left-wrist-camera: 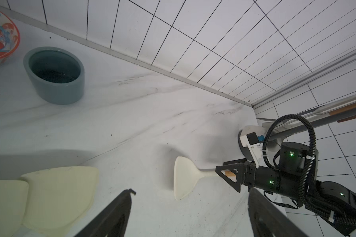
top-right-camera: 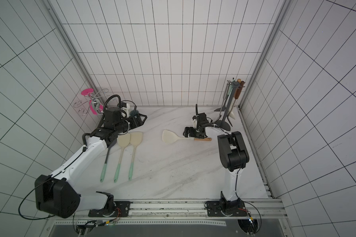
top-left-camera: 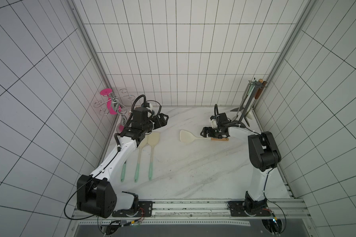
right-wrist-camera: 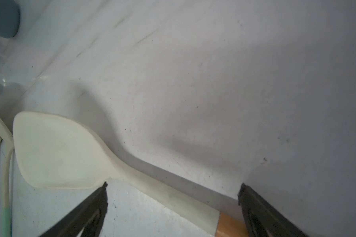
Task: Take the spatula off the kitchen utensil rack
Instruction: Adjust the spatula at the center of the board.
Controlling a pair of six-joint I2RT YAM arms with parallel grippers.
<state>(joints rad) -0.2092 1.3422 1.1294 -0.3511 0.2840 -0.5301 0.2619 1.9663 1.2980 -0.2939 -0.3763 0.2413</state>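
Observation:
The spatula (top-left-camera: 190,137) (top-right-camera: 173,137), cream with a wooden handle end, lies flat on the marble table (top-left-camera: 193,168), off the kitchen utensil rack (top-left-camera: 249,104) (top-right-camera: 229,105). The rack is a dark pole on a round base at the back right, with several utensils hanging from it. My right gripper (top-left-camera: 203,132) (right-wrist-camera: 173,185) is open, its fingers standing either side of the spatula's (right-wrist-camera: 60,151) handle without gripping it. My left gripper (top-left-camera: 164,120) (left-wrist-camera: 191,191) is open and empty at the back left, facing the spatula (left-wrist-camera: 183,176) across the table.
Three mint-handled utensils (top-left-camera: 152,156) lie side by side beside my left arm. A chrome stand (top-left-camera: 113,102) with a pink piece is at the back left corner. A grey-blue bowl (left-wrist-camera: 56,76) and a patterned bowl (left-wrist-camera: 0,41) sit near the back wall.

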